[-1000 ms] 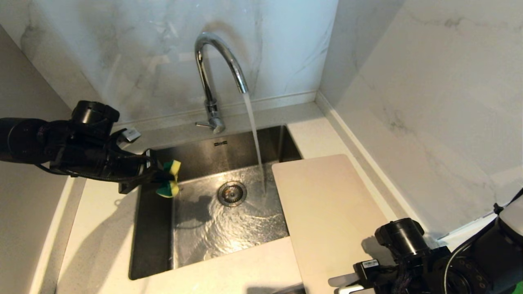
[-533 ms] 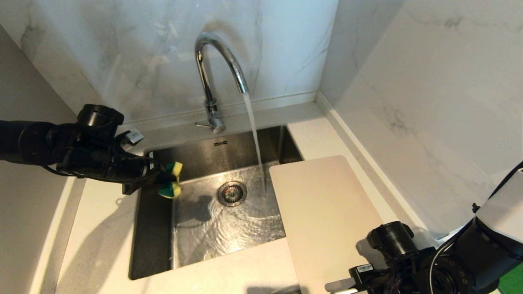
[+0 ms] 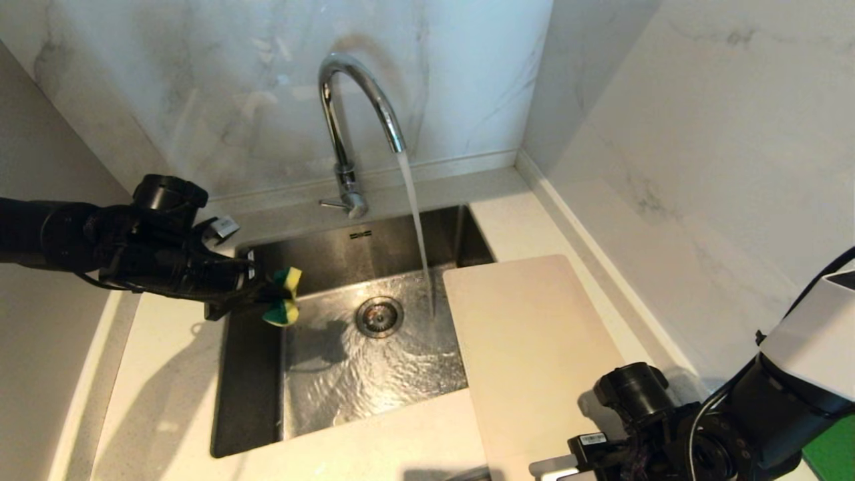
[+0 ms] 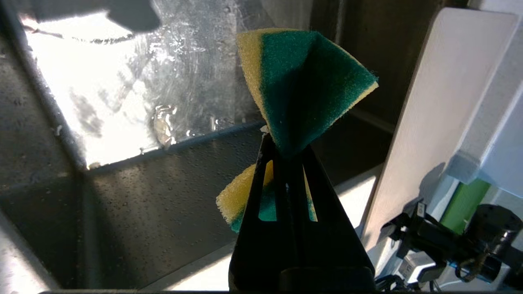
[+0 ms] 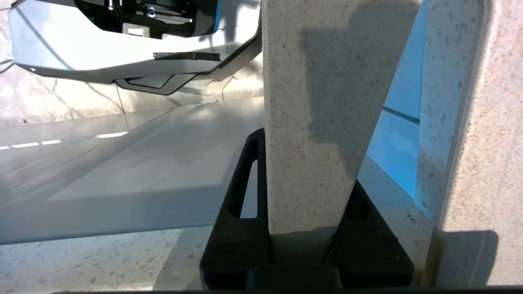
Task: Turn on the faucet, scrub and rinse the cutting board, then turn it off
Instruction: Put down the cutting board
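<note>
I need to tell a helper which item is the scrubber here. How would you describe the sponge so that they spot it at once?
Start at the steel sink under the running faucet. At the sink's left rim the left claw reaches in from the side, shut on the sponge. It is the only soft, two-coloured thing there: yellow foam with a dark green scouring face, pinched at the middle so both ends flare out like a bow.

The head view looks steeply down from above on the sink (image 3: pixel 254 374) and faucet (image 3: pixel 354 120), with the wall corner behind. The left wrist view looks out past its fingers, close over the sink (sharing the basin and the cutting board (image 4: pixel 441 106)). The right wrist view sits nearest, against the board's edge (image 5: pixel 322 122).
</note>
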Controlling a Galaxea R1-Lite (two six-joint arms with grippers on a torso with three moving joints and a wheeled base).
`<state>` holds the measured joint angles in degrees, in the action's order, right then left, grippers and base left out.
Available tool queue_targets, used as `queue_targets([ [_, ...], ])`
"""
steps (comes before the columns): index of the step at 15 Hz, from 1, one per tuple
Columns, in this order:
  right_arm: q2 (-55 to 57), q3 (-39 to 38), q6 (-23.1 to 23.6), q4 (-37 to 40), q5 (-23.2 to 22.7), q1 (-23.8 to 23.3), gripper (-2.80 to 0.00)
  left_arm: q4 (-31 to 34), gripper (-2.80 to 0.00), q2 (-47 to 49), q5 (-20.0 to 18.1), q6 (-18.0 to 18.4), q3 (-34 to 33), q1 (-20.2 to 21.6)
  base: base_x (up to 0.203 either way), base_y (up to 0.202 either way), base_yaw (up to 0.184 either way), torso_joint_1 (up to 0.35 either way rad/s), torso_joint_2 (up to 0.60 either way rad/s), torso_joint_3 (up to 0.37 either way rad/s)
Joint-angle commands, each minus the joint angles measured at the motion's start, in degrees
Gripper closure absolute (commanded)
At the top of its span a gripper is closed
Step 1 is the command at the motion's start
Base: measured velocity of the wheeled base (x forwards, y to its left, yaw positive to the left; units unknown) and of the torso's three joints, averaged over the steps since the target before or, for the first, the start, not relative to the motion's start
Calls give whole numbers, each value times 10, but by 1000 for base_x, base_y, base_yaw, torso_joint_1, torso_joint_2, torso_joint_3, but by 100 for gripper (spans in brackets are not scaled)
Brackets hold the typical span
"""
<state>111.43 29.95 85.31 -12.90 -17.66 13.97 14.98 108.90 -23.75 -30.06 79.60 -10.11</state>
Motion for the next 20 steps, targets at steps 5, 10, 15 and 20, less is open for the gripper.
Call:
queue_targets([
  [5, 1, 6, 5, -1, -2, 0, 0, -11, 0, 11, -2, -3, 1, 1, 0, 0, 0, 0, 0, 0],
  [10, -20, 0, 5, 5, -2, -1, 0, -11, 0, 4, -2, -6, 1, 1, 0, 0, 0, 0, 0, 0],
  [15, -20, 4, 6, 14, -2, 0, 0, -11, 0, 2, -2, -6, -1, 2, 0, 0, 0, 0, 0, 0],
  [20, -18, -3, 9, 10, 1, 0, 0, -11, 0, 3, -2, -5, 1, 6, 0, 0, 0, 0, 0, 0],
])
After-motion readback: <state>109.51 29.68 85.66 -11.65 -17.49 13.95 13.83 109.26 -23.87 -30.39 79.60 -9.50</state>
